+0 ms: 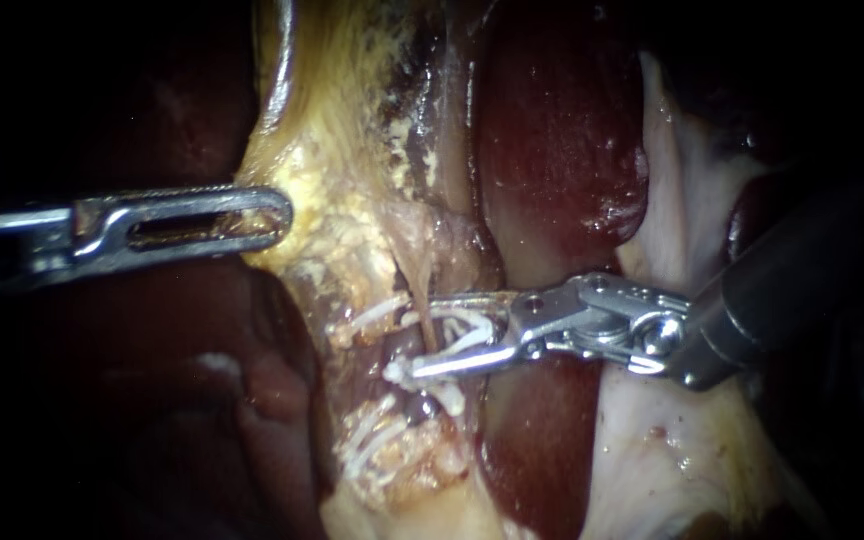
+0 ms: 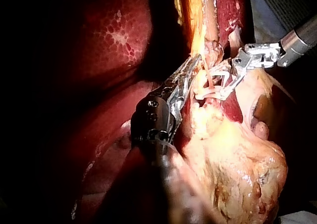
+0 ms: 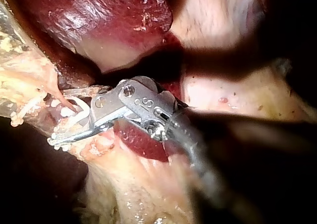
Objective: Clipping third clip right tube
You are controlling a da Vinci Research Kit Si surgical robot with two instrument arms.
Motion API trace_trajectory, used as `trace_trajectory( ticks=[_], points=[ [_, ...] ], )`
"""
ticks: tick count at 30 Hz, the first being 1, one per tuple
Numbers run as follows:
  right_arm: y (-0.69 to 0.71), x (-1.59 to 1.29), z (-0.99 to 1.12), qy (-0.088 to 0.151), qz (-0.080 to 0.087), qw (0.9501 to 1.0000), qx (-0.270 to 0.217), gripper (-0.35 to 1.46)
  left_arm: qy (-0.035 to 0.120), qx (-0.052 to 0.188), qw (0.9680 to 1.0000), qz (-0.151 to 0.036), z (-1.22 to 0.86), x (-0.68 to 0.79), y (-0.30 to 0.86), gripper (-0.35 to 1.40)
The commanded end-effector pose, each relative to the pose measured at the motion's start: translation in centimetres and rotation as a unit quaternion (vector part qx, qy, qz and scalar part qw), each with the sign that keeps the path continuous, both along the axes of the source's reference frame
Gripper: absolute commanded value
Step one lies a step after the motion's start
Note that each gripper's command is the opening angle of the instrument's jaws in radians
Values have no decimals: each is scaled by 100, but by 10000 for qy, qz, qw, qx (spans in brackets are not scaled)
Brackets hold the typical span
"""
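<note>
The tube (image 1: 414, 285) is a thin, soft, wet strand, likely to tear or slip if pulled, so I would close squarely across it where it runs free between the yellow fatty tissue (image 1: 342, 220) and the liver (image 1: 562, 150). The right instrument (image 1: 414, 335) has its hand spread around that spot, grasping a new clip (image 1: 457, 322) not yet closed. Room is tight: placed clips (image 1: 364, 315) sit just beside, the tissue glistens, and I cannot tell whether the left instrument (image 1: 272, 215) holds anything.
</note>
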State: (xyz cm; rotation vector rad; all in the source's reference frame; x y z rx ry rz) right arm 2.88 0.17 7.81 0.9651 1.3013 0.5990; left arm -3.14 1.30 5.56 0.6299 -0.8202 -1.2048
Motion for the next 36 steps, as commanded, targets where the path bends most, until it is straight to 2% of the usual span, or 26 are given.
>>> trace_trajectory(
  ticks=[1, 5, 9, 12, 15, 20, 25, 27, 30, 32, 34, 36],
  points=[
    [-2, 1, -4, 62, -41, 10000, 44, 51, -10, 5, 10000, 9, 0, 1, 1, -35],
    [-7, 5, -12, 264, -161, 9991, 303, 49, -14, -1, 10000, -5, 1, 3, 3, -35],
    [-6, 12, -12, 365, -139, 9984, 402, 49, -15, -1, 10000, -4, 2, 4, 3, -35],
    [-1, 17, -14, 420, -41, 9980, 462, 49, -15, -1, 10000, -4, 2, 4, 3, -35],
    [11, 23, -19, 498, 138, 9971, 558, 50, -15, -1, 10000, -4, 2, 3, 3, -35],
    [29, 24, -28, 404, 402, 9957, 736, 49, -14, -1, 10000, -5, 2, 3, 3, -35],
    [34, 24, -28, 313, 475, 9939, 945, 43, -14, -1, 10000, -5, 2, 3, 3, -35],
    [34, 23, -28, 299, 487, 9936, 973, 32, -4, -8, 10000, -15, 2, 3, 3, -35],
    [33, 19, -28, 149, 614, 9894, 1310, -31, -4, -8, 10000, -16, 2, 3, 3, -35],
    [34, 16, -27, 40, 653, 9879, 1407, -35, -4, -8, 10000, -16, 2, 3, 3, -35],
    [35, 12, -25, -218, 654, 9885, 1343, -35, -4, -8, 10000, -16, 2, 3, 3, -35],
    [36, 9, -23, -287, 681, 9880, 1359, -35, -4, -8, 10000, -16, 2, 3, 3, -35]
  ],
)
